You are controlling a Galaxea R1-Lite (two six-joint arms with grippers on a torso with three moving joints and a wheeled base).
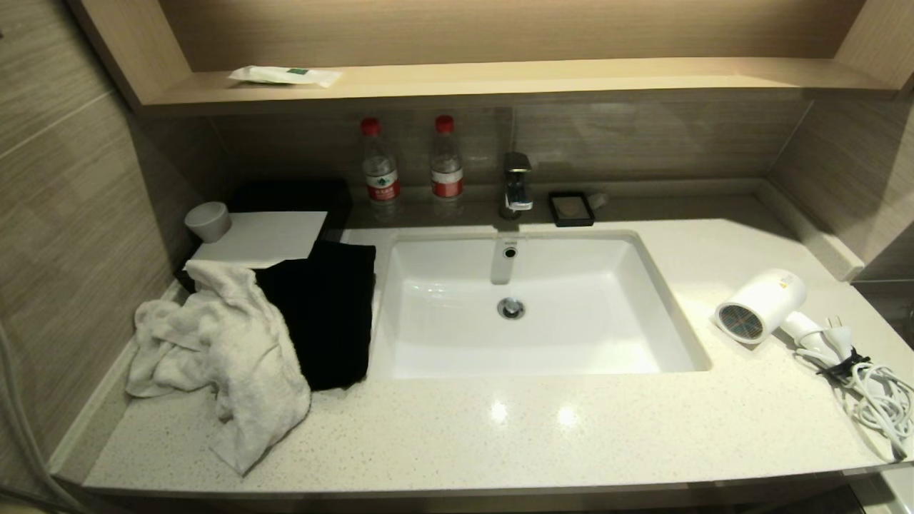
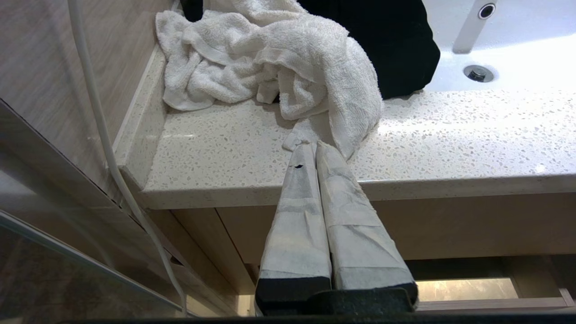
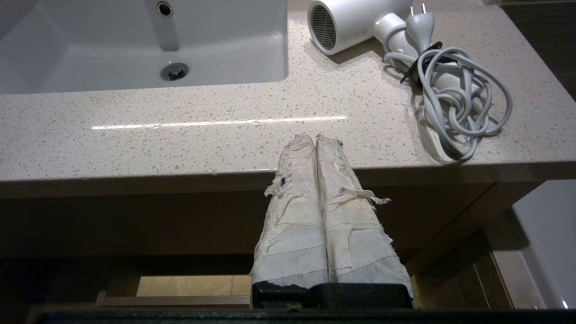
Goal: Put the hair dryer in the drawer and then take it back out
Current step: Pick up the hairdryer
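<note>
The white hair dryer lies on its side on the speckled counter, right of the sink, with its grey grille facing the front. Its coiled white cord and plug trail toward the counter's right corner. In the right wrist view the hair dryer and cord lie beyond my right gripper, which is shut and empty at the counter's front edge. My left gripper is also shut and empty, level with the edge near the towel. The drawer's plain wood front sits closed under the counter. Neither arm shows in the head view.
A crumpled white towel and a black cloth lie left of the white sink. At the back stand two red-capped bottles, a faucet, a black dish and a grey cup. Walls close both sides.
</note>
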